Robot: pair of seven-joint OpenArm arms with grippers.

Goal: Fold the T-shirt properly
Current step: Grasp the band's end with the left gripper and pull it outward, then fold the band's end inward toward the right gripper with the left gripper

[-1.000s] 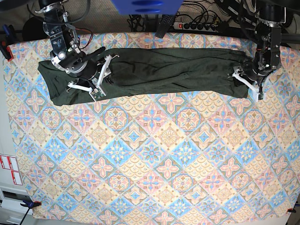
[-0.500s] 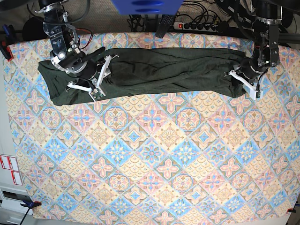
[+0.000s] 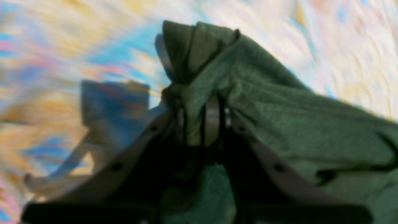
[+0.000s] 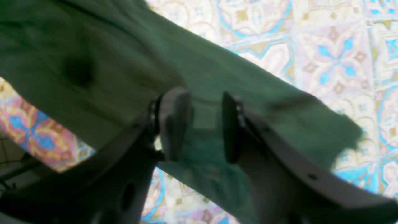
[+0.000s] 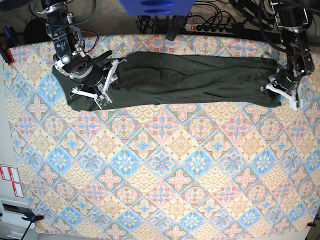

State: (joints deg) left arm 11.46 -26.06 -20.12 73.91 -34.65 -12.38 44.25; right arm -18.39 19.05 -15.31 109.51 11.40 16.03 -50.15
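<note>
The dark olive-green T-shirt [image 5: 190, 77] lies stretched out in a long band across the far side of the table. My left gripper [image 5: 279, 94] is at its right end, shut on a bunched edge of the T-shirt [image 3: 279, 118]; the left wrist view is blurred but shows cloth pinched in the left gripper [image 3: 206, 121]. My right gripper [image 5: 107, 82] stands open over the band's left part. In the right wrist view the right gripper [image 4: 202, 102] has its fingers apart, with the T-shirt [image 4: 93, 62] lying under and between them.
A patterned tablecloth [image 5: 160, 165] covers the whole table. A power strip [image 5: 210, 27] and cables lie beyond the far edge, with a blue object [image 5: 150, 6] above them. Red-and-white labels lie at the left edge.
My left gripper has shut on the shirt's right end and pulled it to the right. The shirt is now straighter, and its left end has slid right. The right arm has stayed put.
</note>
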